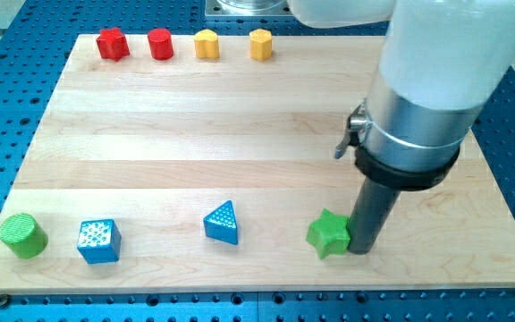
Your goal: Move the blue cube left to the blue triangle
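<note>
Seemingly unstarted: blue cube (98,241) well left of blue triangle (223,223), gap open; my tip (362,249), bare rod holding nothing, touches green star (329,234), far right

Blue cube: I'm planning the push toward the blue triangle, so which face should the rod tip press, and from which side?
There's no gripping here, only pushing. The blue cube sits on the view's left of the blue triangle, so press its left-facing side, probably mid-face so the cube doesn't spin. My tip is now far right, beside the green star, and must circle round.
</note>
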`<action>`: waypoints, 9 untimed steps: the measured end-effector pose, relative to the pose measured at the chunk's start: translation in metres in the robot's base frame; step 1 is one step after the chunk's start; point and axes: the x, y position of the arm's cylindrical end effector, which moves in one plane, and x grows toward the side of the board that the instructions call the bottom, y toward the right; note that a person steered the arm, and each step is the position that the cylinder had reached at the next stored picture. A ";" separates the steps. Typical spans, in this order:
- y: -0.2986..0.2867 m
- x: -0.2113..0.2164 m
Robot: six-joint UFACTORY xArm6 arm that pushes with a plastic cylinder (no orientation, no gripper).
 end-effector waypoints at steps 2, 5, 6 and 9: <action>-0.002 0.023; -0.029 0.034; -0.033 0.034; -0.203 0.034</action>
